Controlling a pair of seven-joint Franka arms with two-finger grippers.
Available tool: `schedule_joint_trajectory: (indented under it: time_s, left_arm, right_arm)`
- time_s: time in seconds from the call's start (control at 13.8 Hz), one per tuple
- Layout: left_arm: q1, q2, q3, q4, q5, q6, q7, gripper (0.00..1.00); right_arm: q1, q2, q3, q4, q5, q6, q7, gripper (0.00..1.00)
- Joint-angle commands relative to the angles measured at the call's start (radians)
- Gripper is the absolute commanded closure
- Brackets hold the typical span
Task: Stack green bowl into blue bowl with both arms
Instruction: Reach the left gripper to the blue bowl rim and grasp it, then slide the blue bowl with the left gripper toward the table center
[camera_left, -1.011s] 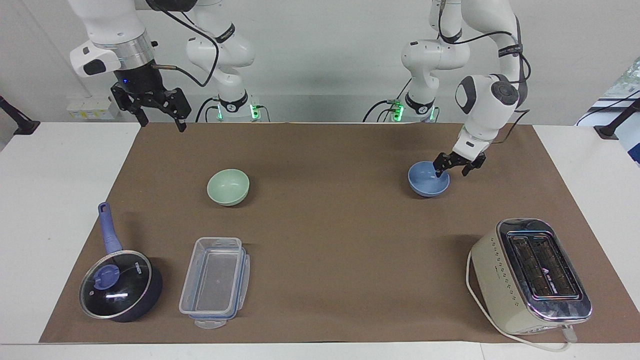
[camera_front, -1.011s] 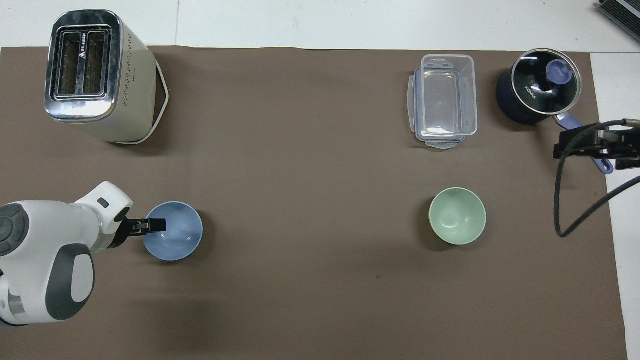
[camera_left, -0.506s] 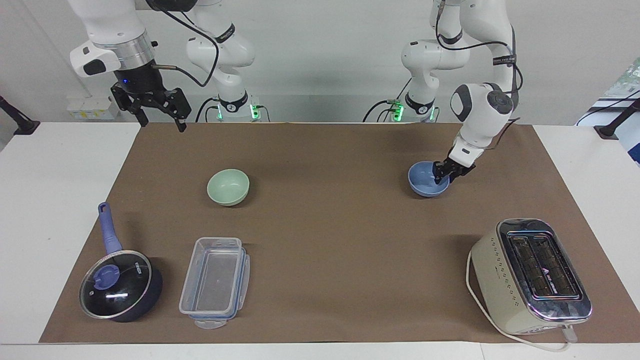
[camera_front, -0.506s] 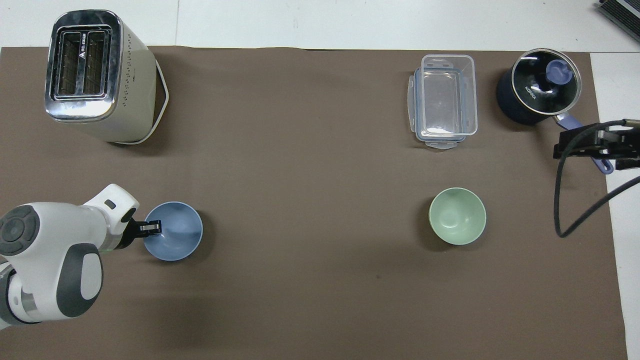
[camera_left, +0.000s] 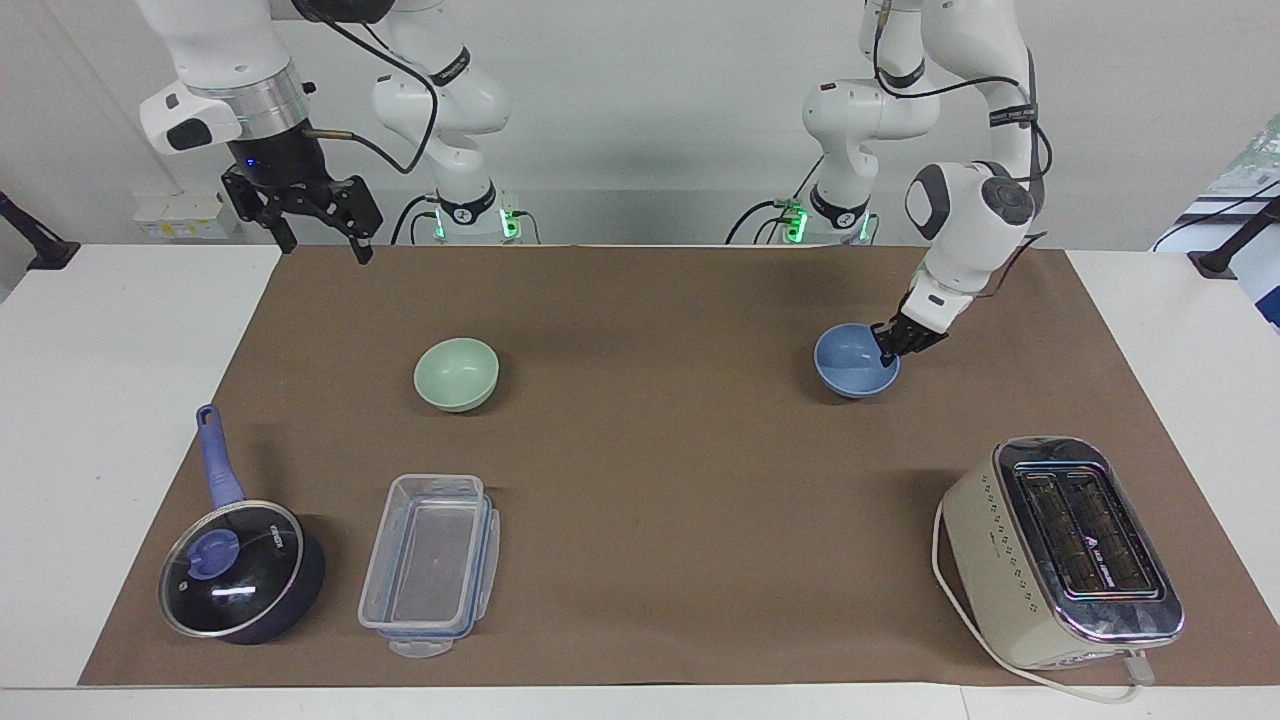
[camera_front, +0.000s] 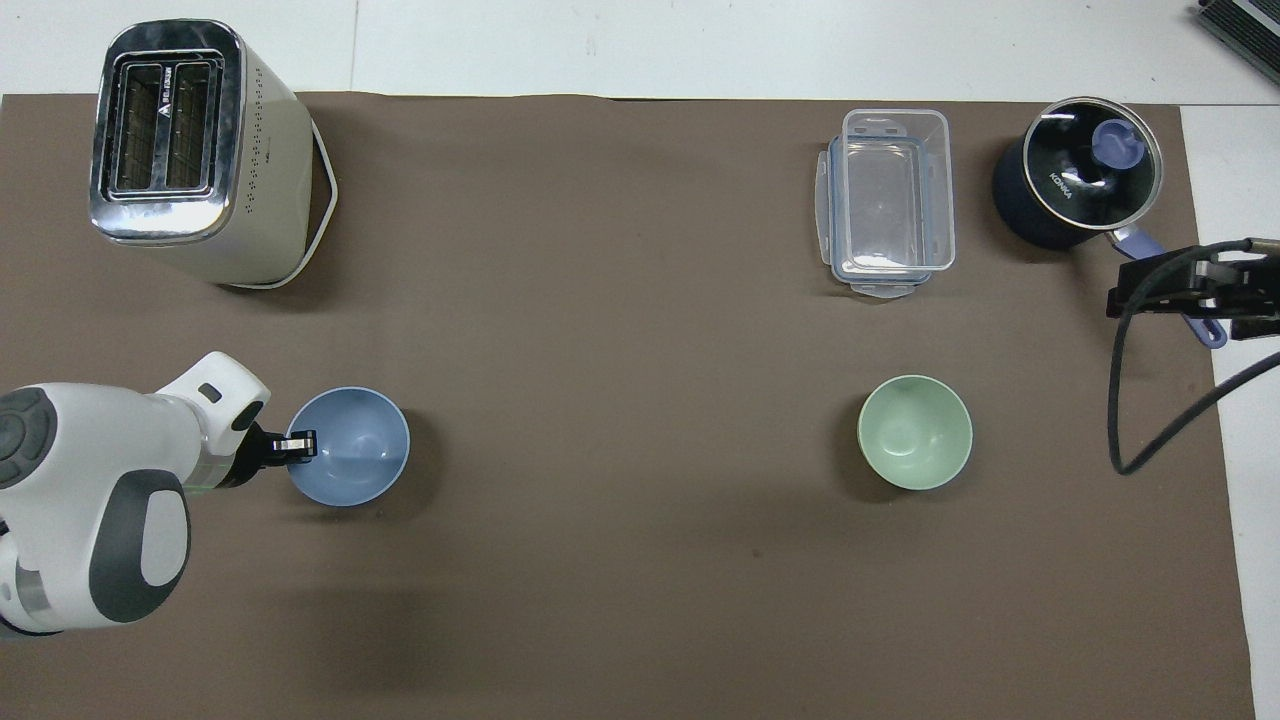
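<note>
The blue bowl (camera_left: 852, 364) is held just above the brown mat toward the left arm's end; it also shows in the overhead view (camera_front: 352, 447). My left gripper (camera_left: 893, 345) is shut on the bowl's rim, on the edge toward the left arm's end of the table, as the overhead view (camera_front: 300, 447) also shows. The green bowl (camera_left: 456, 373) stands upright and alone toward the right arm's end (camera_front: 914, 432). My right gripper (camera_left: 322, 245) is open and empty, raised over the mat's corner at its own end, and waits there (camera_front: 1180, 295).
A cream toaster (camera_left: 1060, 552) stands farther from the robots than the blue bowl. A clear plastic container (camera_left: 430, 563) and a dark blue lidded saucepan (camera_left: 240, 570) stand farther from the robots than the green bowl. The brown mat (camera_left: 650, 450) covers the table's middle.
My left gripper has closed from open onto the blue bowl's rim, and the bowl has shifted a little. The right arm and the green bowl have not moved.
</note>
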Motion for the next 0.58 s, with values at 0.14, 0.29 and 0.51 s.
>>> schedule_joint_trajectory:
  time_s: [0.14,0.29,0.51]
  left_arm:
    - [0.001,-0.033,0.005,0.161,-0.017,-0.215,0.000,1.00]
    - [-0.011,-0.023,0.003,0.229,-0.017,-0.269,-0.042,1.00]
    - [-0.021,-0.027,-0.003,0.264,-0.017,-0.283,-0.079,1.00]
  right_arm:
    - [-0.012,-0.006,0.006,-0.004,0.012,-0.009,0.015,0.00]
    - [-0.012,-0.006,0.006,-0.004,0.012,-0.009,0.015,0.00]
    - [-0.012,-0.006,0.006,-0.004,0.012,-0.009,0.015,0.00]
